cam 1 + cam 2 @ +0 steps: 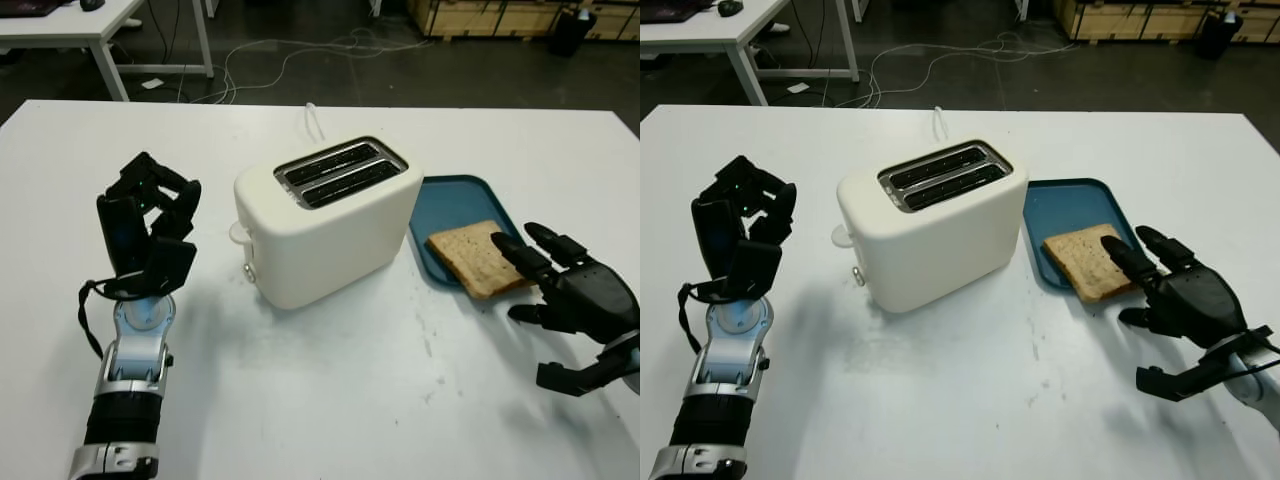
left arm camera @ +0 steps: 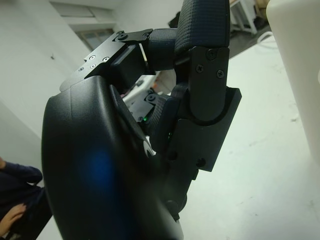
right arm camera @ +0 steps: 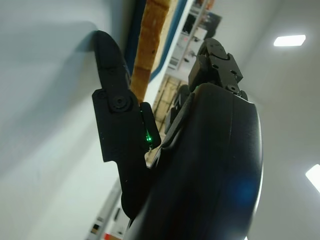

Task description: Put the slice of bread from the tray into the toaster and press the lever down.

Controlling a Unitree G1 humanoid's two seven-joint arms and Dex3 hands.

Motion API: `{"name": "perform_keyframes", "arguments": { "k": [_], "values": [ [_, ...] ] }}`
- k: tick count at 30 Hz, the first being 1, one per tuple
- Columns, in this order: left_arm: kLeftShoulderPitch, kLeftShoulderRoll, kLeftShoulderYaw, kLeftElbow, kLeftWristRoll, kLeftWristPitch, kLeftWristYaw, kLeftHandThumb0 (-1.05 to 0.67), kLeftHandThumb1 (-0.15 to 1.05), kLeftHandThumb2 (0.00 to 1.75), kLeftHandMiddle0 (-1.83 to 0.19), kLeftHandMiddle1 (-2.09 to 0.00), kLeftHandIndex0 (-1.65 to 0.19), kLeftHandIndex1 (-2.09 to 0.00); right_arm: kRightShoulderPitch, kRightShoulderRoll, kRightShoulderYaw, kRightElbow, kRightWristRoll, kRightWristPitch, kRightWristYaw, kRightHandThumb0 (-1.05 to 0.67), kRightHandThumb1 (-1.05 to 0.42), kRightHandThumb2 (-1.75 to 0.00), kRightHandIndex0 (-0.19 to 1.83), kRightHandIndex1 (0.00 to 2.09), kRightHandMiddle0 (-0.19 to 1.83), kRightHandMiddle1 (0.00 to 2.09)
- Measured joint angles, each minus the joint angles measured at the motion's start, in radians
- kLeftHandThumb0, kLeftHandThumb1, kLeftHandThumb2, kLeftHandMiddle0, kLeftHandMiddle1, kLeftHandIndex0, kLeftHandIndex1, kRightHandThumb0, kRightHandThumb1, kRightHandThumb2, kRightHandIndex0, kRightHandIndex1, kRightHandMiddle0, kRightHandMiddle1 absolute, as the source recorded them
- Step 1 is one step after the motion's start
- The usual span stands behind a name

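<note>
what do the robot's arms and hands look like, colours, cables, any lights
Both hands are black with chunky, jointed finger shells fixed by visible screws. The left hand sits on a silver and black metal forearm with a pale blue-white wrist disc and a looping black cable. The right hand has a matte black shell, and a small green light glows near its finger base.

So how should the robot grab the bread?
Probably by the near corner of the bread, which hangs over the tray edge toward the right hand. Fingers can get under and over it there; the rest lies flat.
</note>
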Motion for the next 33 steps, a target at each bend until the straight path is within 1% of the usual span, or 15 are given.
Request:
{"name": "perform_keyframes", "arguments": {
  "k": [6, 11, 12, 13, 16, 20, 21, 22, 23, 24, 26, 28, 30, 31, 33],
  "values": [
    [0.0, 0.0, 0.0, 0.0, -0.007, -0.001, -0.001, -0.96, 0.92, 0.35, -0.97, -1.66, -0.82, -1.53, -0.042, 0.006, 0.1, 0.099, -0.04, -0.008, -0.174, -0.33, -0.92, -0.19, 0.36, 0.15, 0.33, 0.04],
    [0.0, 0.0, 0.0, 0.0, -0.009, -0.006, 0.0, -0.97, 0.92, 0.35, -0.97, -1.65, -0.82, -1.52, -0.072, 0.01, 0.166, 0.144, -0.047, 0.012, -0.233, -0.32, -0.92, -0.21, 0.4, 0.22, 0.39, 0.04],
    [0.0, 0.0, 0.0, 0.0, -0.009, -0.006, 0.0, -0.97, 0.92, 0.35, -0.97, -1.65, -0.82, -1.52, -0.078, 0.011, 0.182, 0.15, -0.053, 0.021, -0.253, -0.32, -0.92, -0.21, 0.38, 0.29, 0.4, 0.03],
    [0.0, 0.0, 0.0, 0.0, -0.009, -0.006, 0.0, -0.97, 0.92, 0.35, -0.97, -1.65, -0.82, -1.52, -0.085, 0.013, 0.194, 0.158, -0.064, 0.026, -0.27, -0.33, -0.92, -0.21, 0.32, 0.42, 0.41, 0.02],
    [0.0, 0.0, 0.0, 0.0, -0.007, -0.006, 0.0, -0.97, 0.92, 0.35, -0.97, -1.64, -0.82, -1.52, -0.109, 0.018, 0.232, 0.181, -0.079, 0.037, -0.315, -0.33, -0.92, -0.21, 0.17, 0.87, 0.48, 0.02],
    [0.0, 0.0, 0.0, 0.0, -0.007, -0.007, 0.0, -0.98, 0.92, 0.35, -0.97, -1.64, -0.82, -1.52, -0.134, 0.022, 0.272, 0.194, -0.091, 0.051, -0.345, -0.35, -0.92, -0.21, 0.17, 1.24, 0.59, 0.1],
    [0.0, 0.0, 0.0, 0.0, -0.008, -0.007, 0.0, -0.97, 0.92, 0.35, -0.97, -1.64, -0.82, -1.52, -0.139, 0.023, 0.282, 0.196, -0.099, 0.062, -0.358, -0.36, -0.92, -0.22, 0.15, 1.4, 0.53, 0.32],
    [0.0, 0.0, 0.0, 0.0, -0.008, -0.008, 0.0, -0.97, 0.92, 0.35, -0.97, -1.64, -0.82, -1.52, -0.143, 0.023, 0.292, 0.196, -0.107, 0.073, -0.369, -0.39, -0.92, -0.24, 0.17, 1.6, 0.31, 0.91],
    [0.0, 0.0, 0.0, 0.0, -0.008, -0.008, 0.0, -0.97, 0.92, 0.36, -0.98, -1.64, -0.82, -1.52, -0.147, 0.024, 0.3, 0.196, -0.112, 0.084, -0.379, -0.4, -0.92, -0.24, 0.21, 1.67, 0.2, 1.23],
    [0.0, 0.0, 0.0, 0.0, -0.008, -0.008, 0.0, -0.97, 0.92, 0.35, -0.98, -1.64, -0.82, -1.52, -0.149, 0.025, 0.306, 0.194, -0.114, 0.098, -0.387, -0.44, -0.92, -0.27, 0.31, 1.72, 0.09, 1.53],
    [0.0, 0.0, 0.0, 0.0, -0.008, -0.008, 0.0, -0.98, 0.92, 0.35, -0.98, -1.64, -0.83, -1.52, -0.149, 0.03, 0.312, 0.189, -0.115, 0.122, -0.408, -0.49, -0.92, -0.32, 0.37, 1.74, 0.03, 1.69],
    [0.0, 0.0, 0.0, 0.0, -0.007, -0.008, 0.0, -0.98, 0.92, 0.36, -0.98, -1.65, -0.83, -1.52, -0.152, 0.033, 0.32, 0.182, -0.12, 0.144, -0.441, -0.52, -0.92, -0.32, 0.37, 1.74, 0.03, 1.73],
    [0.0, 0.0, 0.0, -0.001, -0.007, -0.008, 0.0, -0.97, 0.92, 0.36, -0.98, -1.65, -0.83, -1.53, -0.156, 0.034, 0.329, 0.176, -0.126, 0.157, -0.481, -0.53, -0.92, -0.34, 0.28, 1.74, 0.01, 1.74],
    [0.001, 0.0, 0.0, -0.001, -0.007, -0.008, 0.0, -0.97, 0.92, 0.36, -0.97, -1.65, -0.82, -1.53, -0.156, 0.035, 0.331, 0.169, -0.129, 0.164, -0.496, -0.53, -0.92, -0.36, 0.19, 1.75, 0.0, 1.74],
    [0.001, 0.0, 0.0, -0.001, -0.007, -0.008, 0.0, -0.97, 0.92, 0.35, -0.97, -1.65, -0.82, -1.53, -0.157, 0.036, 0.335, 0.16, -0.131, 0.17, -0.512, -0.52, -0.92, -0.39, 0.12, 1.75, 0.0, 1.75]
  ]
}}
